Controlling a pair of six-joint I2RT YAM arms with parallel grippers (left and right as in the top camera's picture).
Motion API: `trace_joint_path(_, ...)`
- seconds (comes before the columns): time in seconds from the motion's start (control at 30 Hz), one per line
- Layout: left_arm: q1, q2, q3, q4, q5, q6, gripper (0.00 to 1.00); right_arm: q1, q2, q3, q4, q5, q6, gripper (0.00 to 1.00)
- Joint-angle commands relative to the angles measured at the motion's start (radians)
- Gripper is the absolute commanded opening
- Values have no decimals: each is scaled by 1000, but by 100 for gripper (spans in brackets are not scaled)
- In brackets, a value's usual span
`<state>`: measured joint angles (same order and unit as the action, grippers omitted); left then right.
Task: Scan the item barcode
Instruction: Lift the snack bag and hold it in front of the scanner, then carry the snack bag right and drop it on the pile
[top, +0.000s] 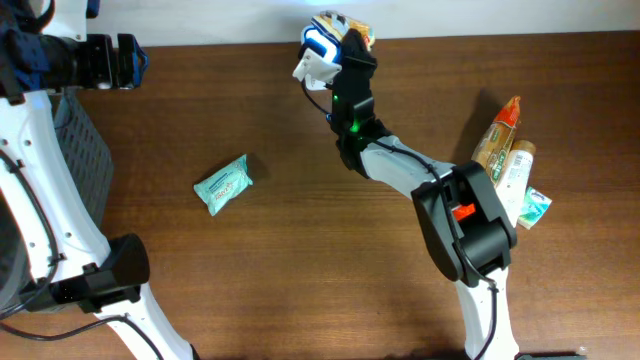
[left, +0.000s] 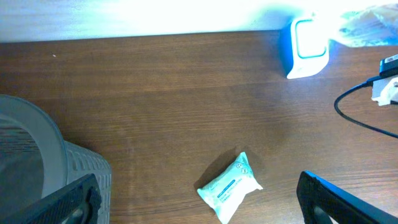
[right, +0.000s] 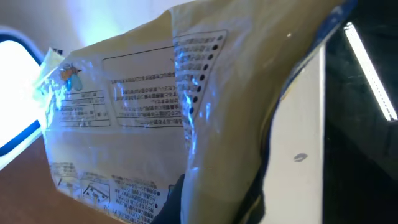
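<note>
**Ana:** Where was your yellow pack (right: 143, 118)?

**Ben:** It was up at the far edge of your worktop (top: 300, 250), right next to the scanner (top: 318, 48). Your right jaws were clamped on it.

**Ana:** Was it touching the scanner?

**Ben:** I could not tell. It was very close. Your right wrist view showed a side of the pack with boxes of small print. The pack was tilted and had blue light on it. The scanner's bright window was at the left edge of that view.

**Ana:** Could you see the bar code?

**Ben:** No. The print was too small and shiny for me to pick one out.

**Ana:** And your left jaws?

**Ben:** They were wide apart and held nothing. They hung over the far left corner of the worktop, near the grey basket (top: 85, 150).

**Ana:** What else lay on your worktop?

**Ben:** A green pack (top: 223, 184) lay flat by itself, between the basket and your right arm (top: 400, 165). A heap of tubes and packs (top: 508, 160) lay on the right side, just beside that arm. A black cable (left: 360, 118) curved over the wood near the scanner.
</note>
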<state>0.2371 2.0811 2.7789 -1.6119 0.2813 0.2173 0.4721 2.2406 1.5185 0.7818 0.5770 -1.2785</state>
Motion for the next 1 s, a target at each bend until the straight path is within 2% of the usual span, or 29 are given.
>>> trace_joint_path(0.0,2,-10,3,1,8,6,99,-5,-6,21,57,-53,-16,4)
trace_joint_path(0.17,2,-10,3,1,8,6,99,-53,-4,31,56,-148,-15,4)
trace_joint_path(0.37,2,-10,3,1,8,6,99,-68,42,126,21,-178,4,4)
trace_joint_path(0.9,2,-10,3,1,8,6,99,-66,31,126,-16,-174,8,4)
trace_joint_path(0.97,2,-10,3,1,8,5,99,-66,-10,125,-17,-153,56,4)
